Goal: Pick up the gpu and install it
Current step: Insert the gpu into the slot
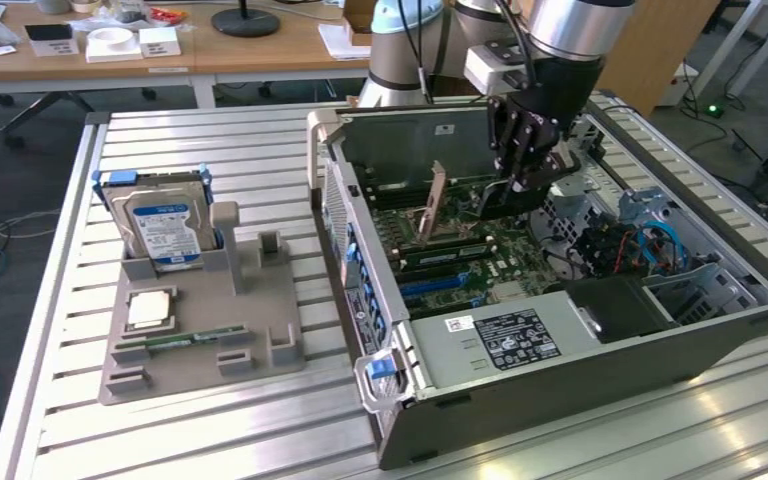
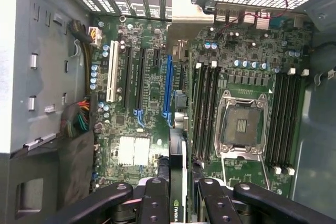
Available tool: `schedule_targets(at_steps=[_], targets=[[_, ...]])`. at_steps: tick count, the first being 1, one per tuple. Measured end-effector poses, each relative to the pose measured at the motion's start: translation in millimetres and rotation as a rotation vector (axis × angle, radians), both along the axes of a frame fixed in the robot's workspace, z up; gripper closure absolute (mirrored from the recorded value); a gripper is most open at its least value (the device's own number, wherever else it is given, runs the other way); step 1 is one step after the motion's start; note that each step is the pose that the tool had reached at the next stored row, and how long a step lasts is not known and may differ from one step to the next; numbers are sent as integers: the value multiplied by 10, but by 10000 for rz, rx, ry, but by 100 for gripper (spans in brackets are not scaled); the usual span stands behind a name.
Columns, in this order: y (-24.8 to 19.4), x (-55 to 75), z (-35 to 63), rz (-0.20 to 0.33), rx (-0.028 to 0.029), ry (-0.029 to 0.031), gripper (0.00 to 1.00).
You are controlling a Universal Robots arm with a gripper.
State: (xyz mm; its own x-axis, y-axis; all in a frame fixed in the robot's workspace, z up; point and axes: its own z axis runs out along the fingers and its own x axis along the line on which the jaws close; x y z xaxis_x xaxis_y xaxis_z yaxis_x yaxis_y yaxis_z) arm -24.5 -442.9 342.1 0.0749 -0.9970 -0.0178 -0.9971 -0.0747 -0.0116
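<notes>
The gpu (image 2: 178, 171) stands on edge between my gripper's (image 2: 181, 200) black fingers (image 2: 156, 199), which are shut on it. Its silver bracket (image 2: 189, 22) points at the case's rear slot openings. The card hangs over the green motherboard (image 2: 142, 124), running along and close beside the long blue slot (image 2: 168, 87). I cannot tell whether its edge touches the slot. In the exterior view, my gripper (image 1: 518, 188) reaches down into the open computer case (image 1: 598, 370), and the gpu's brownish end (image 1: 432, 205) stands upright to the exterior view's left of it.
Case walls and drive cages (image 1: 664, 270) close in around the gripper, with the power supply (image 1: 518, 340) at the near end. An open CPU socket (image 2: 241, 124) lies beside the card. Outside the case, a grey holder (image 1: 197, 320) carries a hard drive (image 1: 157, 225) and a RAM stick (image 1: 177, 340).
</notes>
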Motion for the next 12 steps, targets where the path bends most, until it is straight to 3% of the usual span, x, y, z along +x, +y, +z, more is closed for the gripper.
schedule_targets(at_steps=[12], targets=[[0, -51, -139, 1, -2, -21, 74]])
